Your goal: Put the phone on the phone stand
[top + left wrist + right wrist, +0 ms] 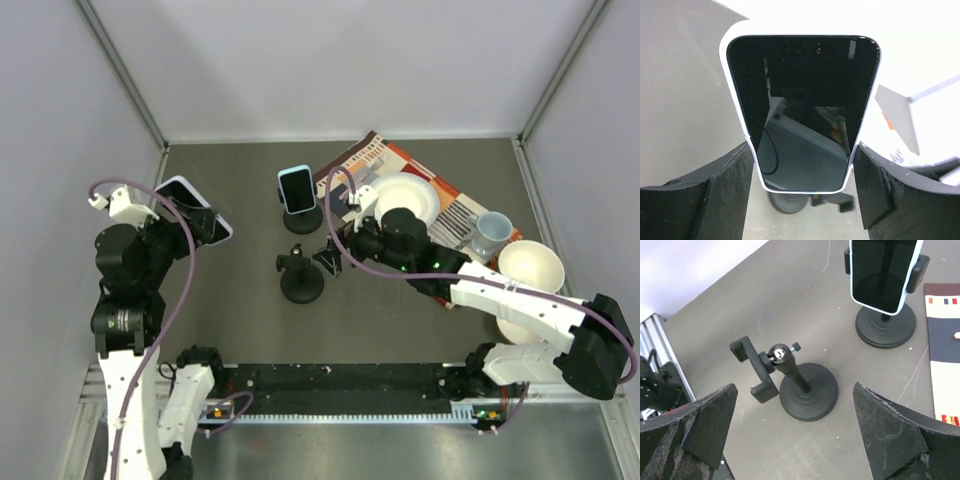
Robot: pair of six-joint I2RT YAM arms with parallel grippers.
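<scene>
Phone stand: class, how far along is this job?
Done: a blue phone sits in the far stand. In hand: the left gripper holds the white phone off the table. Left: the near stand is empty, the open right gripper above it; the white phone must go there.

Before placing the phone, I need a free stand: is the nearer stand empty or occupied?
Empty: the nearer stand has nothing in its clamp.

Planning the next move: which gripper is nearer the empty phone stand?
Right. The right gripper hovers open beside the empty phone stand; the left gripper, holding the white-cased phone, is farther off, leftward.
</scene>
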